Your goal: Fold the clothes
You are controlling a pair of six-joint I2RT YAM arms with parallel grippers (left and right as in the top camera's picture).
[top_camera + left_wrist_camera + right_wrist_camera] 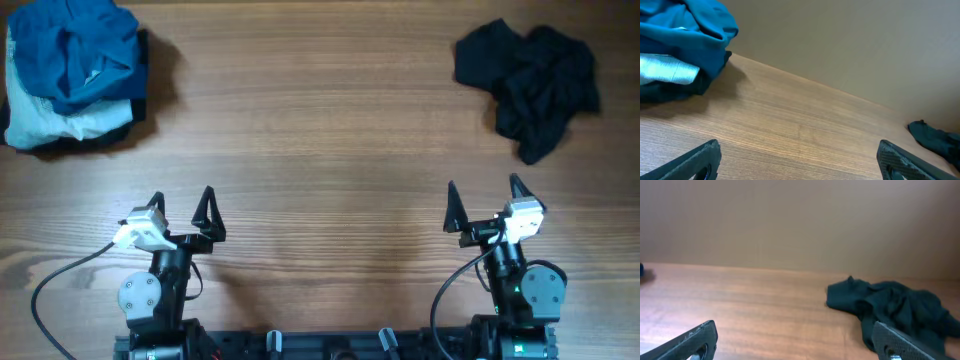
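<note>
From above, my left claw (181, 205) and my right claw (484, 195) sit near the table's (320, 150) front edge. Both are spread wide and hold nothing. The blue clothes (85, 45) lie bunched in the table's far left corner, on top of a pale cloth (60, 122). A dark cloth (530, 85) lies crumpled in the table's far right corner. In the left wrist view, the clothes (700, 25) are at the table's far left. In the right wrist view, the dark cloth (895, 305) lies on the table's right side.
</note>
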